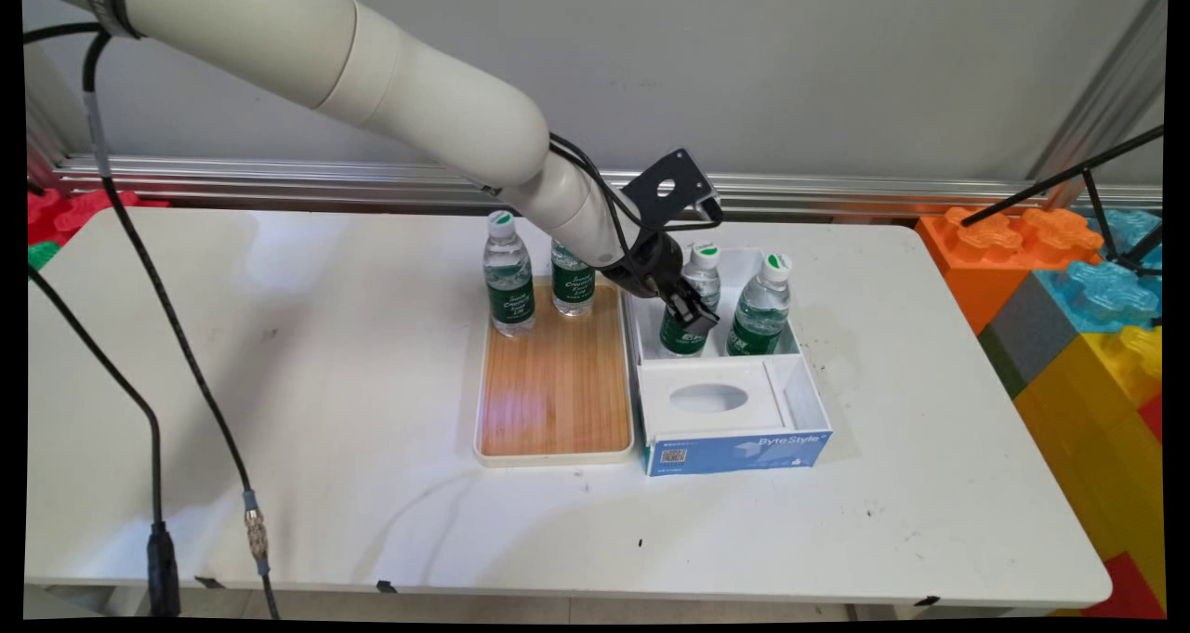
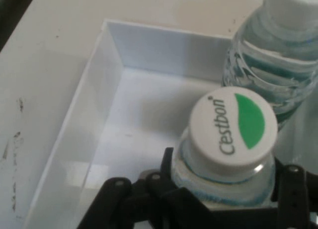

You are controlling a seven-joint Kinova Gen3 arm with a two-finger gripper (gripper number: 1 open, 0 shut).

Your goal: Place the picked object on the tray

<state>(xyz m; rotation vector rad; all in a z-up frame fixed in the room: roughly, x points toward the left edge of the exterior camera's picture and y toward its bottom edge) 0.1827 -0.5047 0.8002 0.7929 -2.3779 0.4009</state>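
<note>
Near edge: bare table (image 1: pixel 372 521) front strip, black cables (image 1: pixel 158 484) hang at 8 o'clock.
Tray: wood-lined tray (image 1: pixel 555 401) mid-table, near half bare; two bottles (image 1: pixel 509 275) on its far end, upright.
Box: blue-white ByteStyle box (image 1: pixel 734 447) touching tray's right side; near part covered by insert w/ oval hole, far compartment open.
Held bottle: left box bottle (image 2: pixel 233 134) stands in far compartment, long axis near vertical, green-white Cestbon cap up. I see it right betw the fingers, no offset.
Gripper: gripper (image 1: pixel 690 309) closed around that bottle just under the cap; hand view shows black linkage hugging both sides of the neck.
Neighbour: 2nd box bottle (image 1: pixel 760 306) at 3 o'clock from gripper, just beside, apart from fingers as far as I can tell.
Arm pose: arm comes in from 10 o'clock, wrist pitched down-right over the tray/box seam.
Far: wall rail; coloured blocks (image 1: pixel 1069 280) at 3 o'clock off-table.
</note>
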